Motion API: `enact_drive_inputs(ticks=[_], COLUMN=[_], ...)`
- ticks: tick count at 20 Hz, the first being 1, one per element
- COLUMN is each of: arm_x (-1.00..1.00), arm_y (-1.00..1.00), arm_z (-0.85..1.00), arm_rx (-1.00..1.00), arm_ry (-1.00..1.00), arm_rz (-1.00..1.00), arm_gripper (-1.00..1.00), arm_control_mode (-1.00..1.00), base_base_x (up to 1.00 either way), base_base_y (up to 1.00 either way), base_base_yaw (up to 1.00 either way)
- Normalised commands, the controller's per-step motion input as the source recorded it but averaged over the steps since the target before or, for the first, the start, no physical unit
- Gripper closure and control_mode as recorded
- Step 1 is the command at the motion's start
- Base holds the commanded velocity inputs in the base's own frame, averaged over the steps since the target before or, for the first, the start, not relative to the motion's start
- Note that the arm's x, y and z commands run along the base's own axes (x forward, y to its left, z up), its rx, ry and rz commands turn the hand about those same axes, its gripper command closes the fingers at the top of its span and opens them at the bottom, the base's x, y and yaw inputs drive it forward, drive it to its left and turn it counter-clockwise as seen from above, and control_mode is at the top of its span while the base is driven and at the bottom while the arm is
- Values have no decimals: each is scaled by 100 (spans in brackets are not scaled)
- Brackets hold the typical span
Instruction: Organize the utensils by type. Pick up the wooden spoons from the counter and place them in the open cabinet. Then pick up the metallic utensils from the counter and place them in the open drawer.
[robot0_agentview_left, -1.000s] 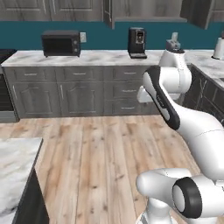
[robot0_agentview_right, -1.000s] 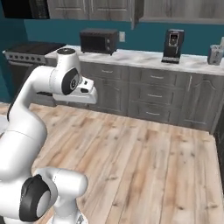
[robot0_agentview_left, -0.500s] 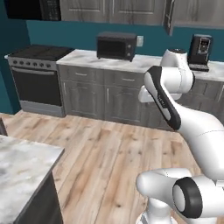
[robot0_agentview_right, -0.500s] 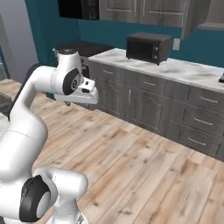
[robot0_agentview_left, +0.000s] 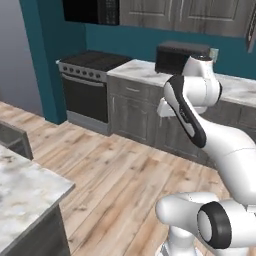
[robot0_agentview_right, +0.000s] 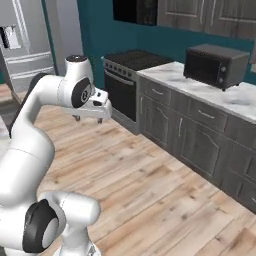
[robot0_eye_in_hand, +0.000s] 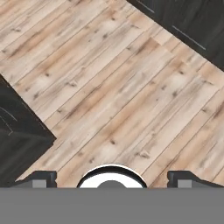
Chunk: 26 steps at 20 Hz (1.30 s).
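Whole view swung left (base turning)

You're facing the marble counter (robot0_agentview_right: 220, 92) with a black microwave (robot0_agentview_right: 215, 64) on it — a dark stove (robot0_agentview_right: 125, 80) stands just left.

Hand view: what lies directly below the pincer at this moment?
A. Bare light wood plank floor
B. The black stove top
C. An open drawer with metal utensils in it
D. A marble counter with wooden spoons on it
A. The pincer stands open with nothing between its fingertips, looking down on the wood plank floor, with dark cabinet fronts at the view's edge.
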Motion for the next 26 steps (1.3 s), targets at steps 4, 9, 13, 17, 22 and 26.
enact_drive_inputs(ticks=[4, 9, 13, 17, 22, 26], arm_x=[0, 0, 0, 0, 0, 0], arm_y=[0, 0, 0, 0, 0, 0], arm_z=[0, 0, 0, 0, 0, 0], arm_rx=[0, 0, 0, 0, 0, 0], arm_ry=[0, 0, 0, 0, 0, 0], arm_rz=[0, 0, 0, 0, 0, 0], arm_gripper=[-100, -100, -100, -100, -100, -100], arm_control_mode=[100, 100, 100, 100, 100, 100], base_base_x=[34, 43, 44, 40, 41, 40], base_base_y=[-50, -47, -48, -52, -54, -56], base_base_yaw=[62, 61, 58, 54, 50, 48])
